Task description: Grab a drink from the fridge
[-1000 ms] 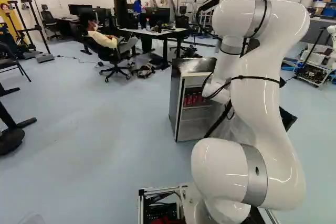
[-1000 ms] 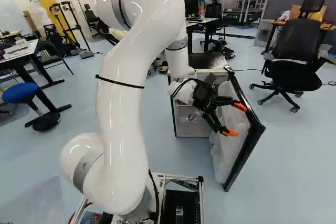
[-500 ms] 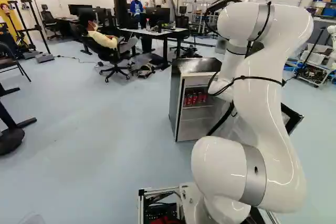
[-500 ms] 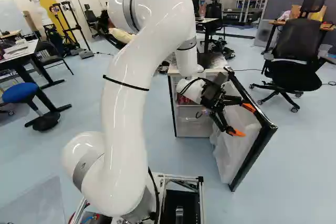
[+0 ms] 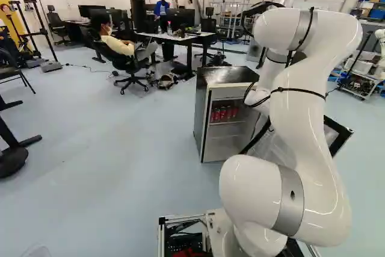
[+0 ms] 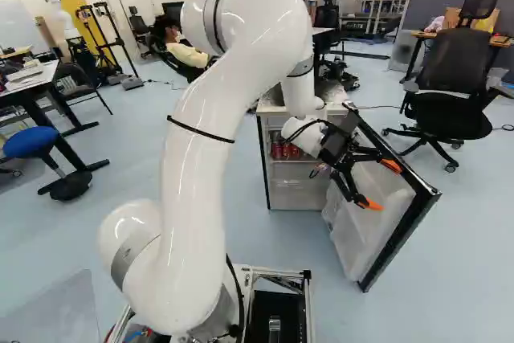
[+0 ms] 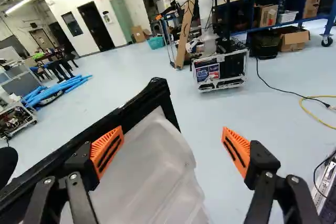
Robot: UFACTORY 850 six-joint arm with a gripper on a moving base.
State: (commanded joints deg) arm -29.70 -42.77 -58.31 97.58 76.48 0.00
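My gripper point(image 6: 381, 185) is open beside the inner face of the fridge door point(image 6: 395, 238) in the right base view. In the wrist view the gripper point(image 7: 172, 149) has nothing between its orange pads; one finger overlaps the door's black frame and pale liner point(image 7: 149, 166), and whether it touches them I cannot tell. The small fridge point(image 5: 204, 115) stands with its door swung wide. Several red drink cans point(image 5: 223, 113) stand in a row on its upper shelf, partly hidden by my arm in the right base view.
Another robot point(image 7: 207, 17) stands on a wheeled case beyond the door. An office chair point(image 6: 454, 86) is right of the fridge in the right base view. A desk point(image 5: 180, 37) and a seated person are behind the fridge, and a blue stool point(image 6: 32, 144) stands far left.
The door has swung wider, its free edge moving away from the fridge. My gripper has moved the same way, still open. More of the cans shows. The base has stayed put.
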